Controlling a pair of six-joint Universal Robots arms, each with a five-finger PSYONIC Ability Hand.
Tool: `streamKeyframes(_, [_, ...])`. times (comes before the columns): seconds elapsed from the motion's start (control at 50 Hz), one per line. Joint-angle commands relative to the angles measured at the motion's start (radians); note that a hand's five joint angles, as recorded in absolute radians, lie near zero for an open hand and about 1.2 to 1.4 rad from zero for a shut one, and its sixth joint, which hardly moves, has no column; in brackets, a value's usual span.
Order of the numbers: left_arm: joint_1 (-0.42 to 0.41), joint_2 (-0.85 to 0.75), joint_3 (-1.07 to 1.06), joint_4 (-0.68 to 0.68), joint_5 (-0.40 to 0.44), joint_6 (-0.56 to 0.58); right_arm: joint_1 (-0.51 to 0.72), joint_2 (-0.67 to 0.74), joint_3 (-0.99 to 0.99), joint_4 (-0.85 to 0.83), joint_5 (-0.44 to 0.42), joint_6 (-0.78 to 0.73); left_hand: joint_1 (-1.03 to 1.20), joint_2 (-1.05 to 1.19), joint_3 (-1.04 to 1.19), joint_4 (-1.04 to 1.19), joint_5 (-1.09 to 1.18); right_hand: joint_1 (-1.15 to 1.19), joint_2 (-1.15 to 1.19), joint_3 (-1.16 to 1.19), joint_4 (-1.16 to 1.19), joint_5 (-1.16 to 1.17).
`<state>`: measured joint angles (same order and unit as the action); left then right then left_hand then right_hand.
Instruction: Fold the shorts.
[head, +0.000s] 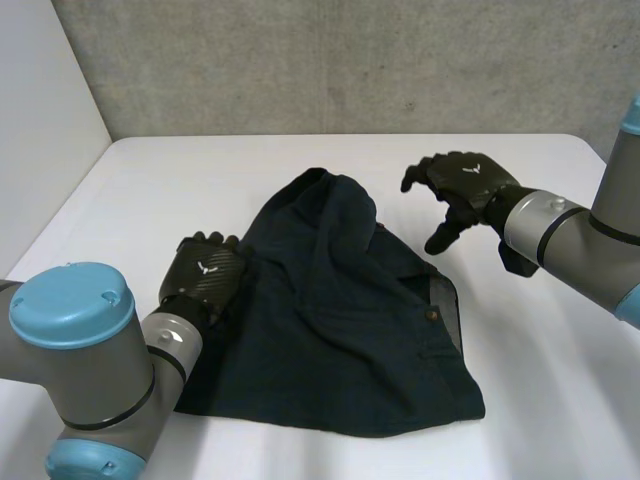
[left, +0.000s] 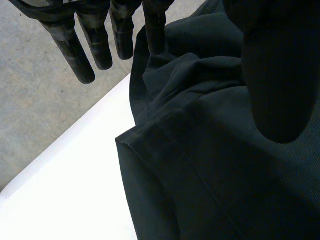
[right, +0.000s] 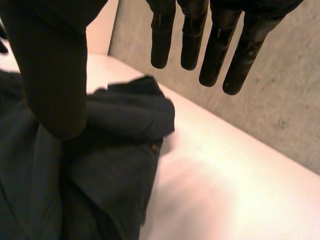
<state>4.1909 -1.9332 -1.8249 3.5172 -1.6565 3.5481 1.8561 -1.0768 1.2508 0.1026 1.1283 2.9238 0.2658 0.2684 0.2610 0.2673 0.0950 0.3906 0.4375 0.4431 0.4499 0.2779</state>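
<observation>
Loosely bunched shorts (head: 340, 330), lower layers hidden

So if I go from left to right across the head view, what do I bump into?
left arm → left hand → shorts → right hand → right arm

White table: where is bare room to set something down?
Free: the far strip of the white table between the dark blue cloth shorts and the grey concrete wall, and the near corner beside the shorts on the side of the right arm. Crowded: the middle, where the shorts lie, black left hand at one edge, black right hand near the other.
</observation>
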Motion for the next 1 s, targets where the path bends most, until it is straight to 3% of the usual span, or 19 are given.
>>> streamKeyframes(0.02, [0.000,-0.001,-0.001,0.000,0.001,0.000,-0.021,0.104,-0.001,0.000,-0.025,-0.143,0.039,0.036,0.043,0.037,0.035,0.170,0.123,0.117,0.111,0.108])
streamKeyframes(0.24, [0.000,-0.001,-0.004,0.000,0.001,0.000,-0.012,0.212,0.018,-0.139,-0.061,-0.158,0.033,0.030,0.038,0.031,0.029,0.290,0.243,0.238,0.231,0.228])
streamKeyframes(0.56, [-0.005,-0.018,-0.004,0.000,0.004,0.002,-0.011,0.325,-0.059,-0.251,0.008,-0.166,0.047,0.045,0.052,0.046,0.044,0.378,0.331,0.326,0.319,0.317])
streamKeyframes(0.6, [-0.003,-0.018,-0.004,-0.001,0.004,0.002,-0.011,0.330,-0.068,-0.250,0.007,-0.167,0.065,0.062,0.070,0.063,0.061,0.448,0.402,0.396,0.389,0.387])
streamKeyframes(0.7, [-0.002,-0.021,-0.001,-0.003,0.004,0.003,-0.011,0.339,-0.102,-0.251,0.013,-0.150,0.281,0.279,0.286,0.280,0.278,1.005,0.958,0.952,0.946,0.943])
streamKeyframes(0.78, [0.000,-0.026,-0.001,-0.003,0.001,0.003,-0.011,0.347,-0.148,-0.256,0.062,-0.082,0.453,0.450,0.457,0.451,0.449,1.006,0.959,0.953,0.946,0.944])
streamKeyframes(0.88, [0.002,-0.026,-0.002,-0.003,0.000,0.003,-0.012,0.408,-0.238,-0.235,0.319,0.032,0.461,0.459,0.466,0.460,0.458,1.006,0.959,0.953,0.946,0.944])
streamKeyframes(0.92, [0.001,-0.027,-0.002,-0.003,-0.002,0.003,-0.012,0.422,-0.263,-0.195,0.381,0.023,0.453,0.450,0.458,0.451,0.449,1.006,0.959,0.953,0.946,0.944])
streamKeyframes(0.98, [0.002,-0.026,-0.001,-0.001,-0.002,0.003,-0.012,0.426,-0.269,-0.146,0.374,0.020,0.450,0.447,0.455,0.448,0.446,0.799,0.752,0.747,0.740,0.737])
streamKeyframes(1.0, [0.002,-0.026,-0.002,-0.001,0.000,0.003,-0.012,0.425,-0.266,-0.124,0.364,0.029,0.450,0.447,0.455,0.448,0.446,0.586,0.539,0.534,0.527,0.524])
